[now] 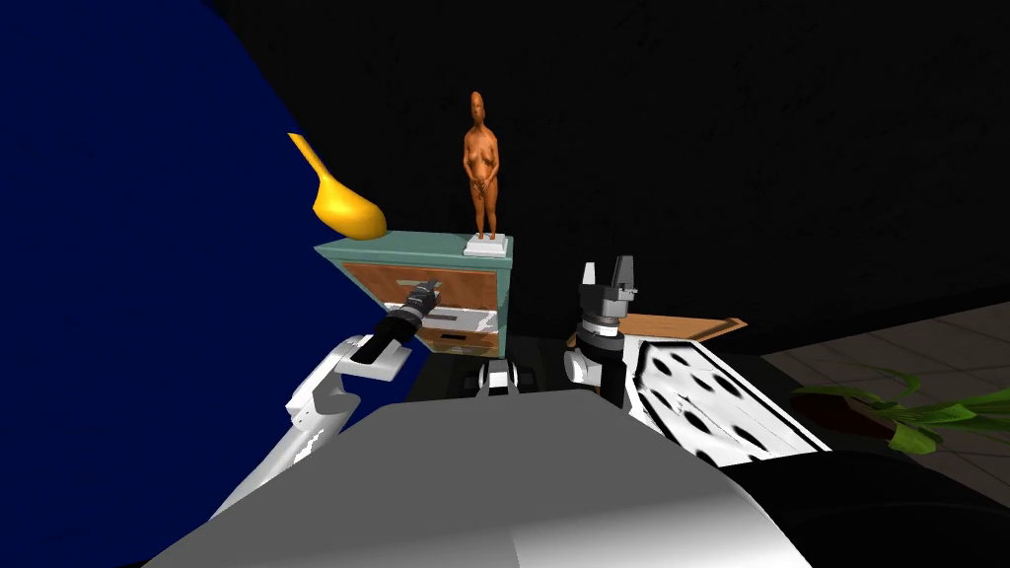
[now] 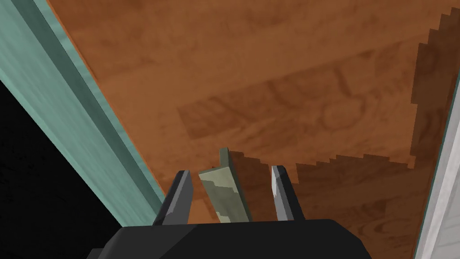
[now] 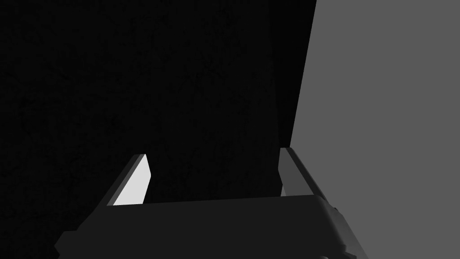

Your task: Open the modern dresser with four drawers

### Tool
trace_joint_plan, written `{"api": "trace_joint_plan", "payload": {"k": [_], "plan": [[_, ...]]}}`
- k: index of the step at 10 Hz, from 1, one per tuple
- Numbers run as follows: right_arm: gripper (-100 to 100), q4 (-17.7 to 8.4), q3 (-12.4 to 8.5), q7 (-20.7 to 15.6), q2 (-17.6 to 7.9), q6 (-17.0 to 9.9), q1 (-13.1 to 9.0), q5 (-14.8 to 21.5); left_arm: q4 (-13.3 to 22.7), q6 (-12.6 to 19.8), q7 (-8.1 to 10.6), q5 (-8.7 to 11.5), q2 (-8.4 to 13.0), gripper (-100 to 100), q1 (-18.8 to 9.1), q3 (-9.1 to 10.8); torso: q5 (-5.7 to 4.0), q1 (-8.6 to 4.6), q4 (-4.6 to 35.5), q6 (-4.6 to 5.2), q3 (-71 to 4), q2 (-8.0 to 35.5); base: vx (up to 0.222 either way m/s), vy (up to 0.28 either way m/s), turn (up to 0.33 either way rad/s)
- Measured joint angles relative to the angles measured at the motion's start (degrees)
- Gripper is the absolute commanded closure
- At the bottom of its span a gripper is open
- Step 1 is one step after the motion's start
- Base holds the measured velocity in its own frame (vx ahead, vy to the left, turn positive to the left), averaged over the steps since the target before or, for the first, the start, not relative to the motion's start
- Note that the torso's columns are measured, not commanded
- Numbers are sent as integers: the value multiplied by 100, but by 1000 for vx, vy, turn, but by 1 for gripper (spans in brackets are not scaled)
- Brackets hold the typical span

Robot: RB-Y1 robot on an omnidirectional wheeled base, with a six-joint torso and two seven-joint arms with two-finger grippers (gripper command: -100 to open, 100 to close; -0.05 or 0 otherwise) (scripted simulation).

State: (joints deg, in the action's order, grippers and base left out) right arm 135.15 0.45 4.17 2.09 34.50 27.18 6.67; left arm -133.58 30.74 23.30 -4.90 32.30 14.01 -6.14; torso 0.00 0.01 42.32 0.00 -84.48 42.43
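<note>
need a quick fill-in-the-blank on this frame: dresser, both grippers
1. The fingers of the left gripper straddle the ___ of a drawer.
2. The fingers of the right gripper stand ___.
3. The figurine on top of the dresser is coloured ___.
4. That drawer's front is coloured ___.
Missing: handle; open; orange; brown.

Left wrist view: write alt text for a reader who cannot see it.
The left hand sets its two grey fingers either side of a small pale grey-green handle on a brown wood-grain drawer front, with a slim gap showing on each side. A teal frame edge runs beside the drawer front, with a black area beyond it.
</note>
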Motion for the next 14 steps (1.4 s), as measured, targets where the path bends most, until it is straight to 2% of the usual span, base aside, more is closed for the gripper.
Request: {"api": "trace_joint_plan", "payload": {"k": [2,5,7,8,14], "plan": [[0,-1,0,0,0,-1,-3,0,-142,-35,64,-25,62,100,58,-10,16,31,-10,-8,17,20,-185,34,29],[0,-1,0,0,0,-1,-1,0,-244,19,118,-52,120,100,157,-62,-7,-9,-4,2,-29,-47,-142,6,41],[0,-1,0,0,0,-1,-2,0,-326,-8,156,-65,168,100,216,-85,5,11,-11,-2,-4,-8,-196,51,35],[0,-1,0,0,0,-1,-2,0,-366,-6,171,-73,188,-100,245,-106,7,13,-10,-4,-1,-8,-69,17,12],[0,0,0,0,0,0,0,0,-1151,726,751,31,885,-100,240,96,1,5,2,0,2,1,49,-7,3]]}}
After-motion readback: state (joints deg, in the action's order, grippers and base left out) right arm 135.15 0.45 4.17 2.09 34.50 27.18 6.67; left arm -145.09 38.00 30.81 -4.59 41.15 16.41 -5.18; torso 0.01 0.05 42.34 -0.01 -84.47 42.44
